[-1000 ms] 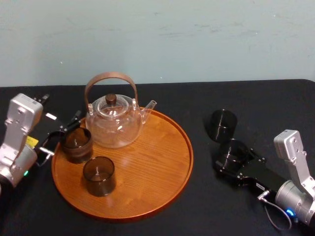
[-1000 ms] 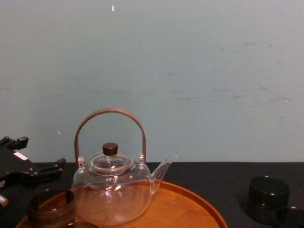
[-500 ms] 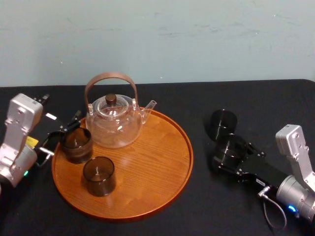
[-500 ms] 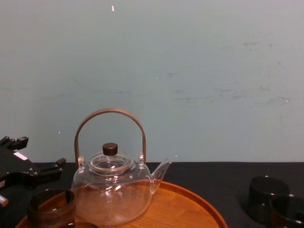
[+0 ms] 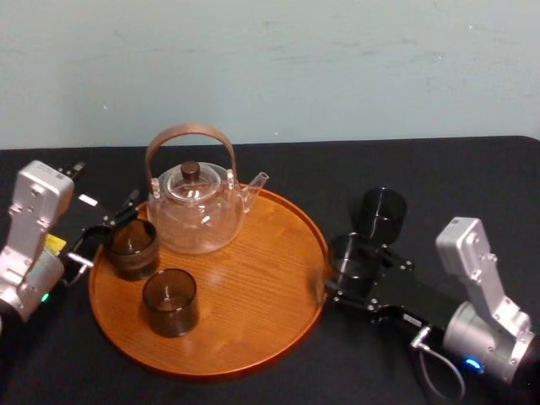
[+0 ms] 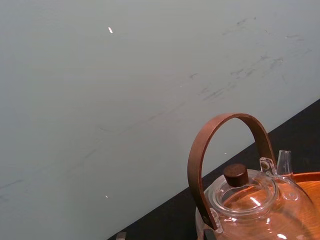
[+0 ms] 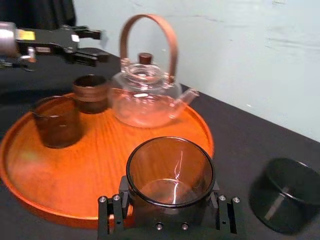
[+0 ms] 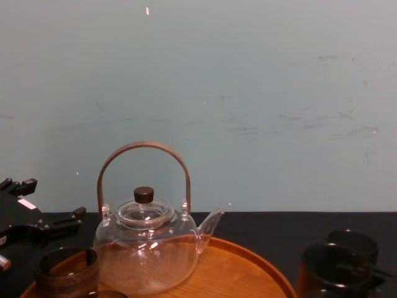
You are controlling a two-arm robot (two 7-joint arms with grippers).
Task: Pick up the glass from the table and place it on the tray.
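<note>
My right gripper is shut on a dark smoky glass, holding it upright just right of the rim of the round orange-brown tray. The right wrist view has the held glass close up between the jaws, with the tray beyond it. From the chest view the glass hangs at the lower right, beside the tray's edge. My left gripper rests open at the tray's left edge, holding nothing.
On the tray stand a glass teapot with a brown hoop handle and two dark glasses. Another dark glass stands on the black table behind the held one. A pale wall closes the back.
My right gripper has carried the glass leftward, from the table's right part to the tray's right rim. The left arm has not moved.
</note>
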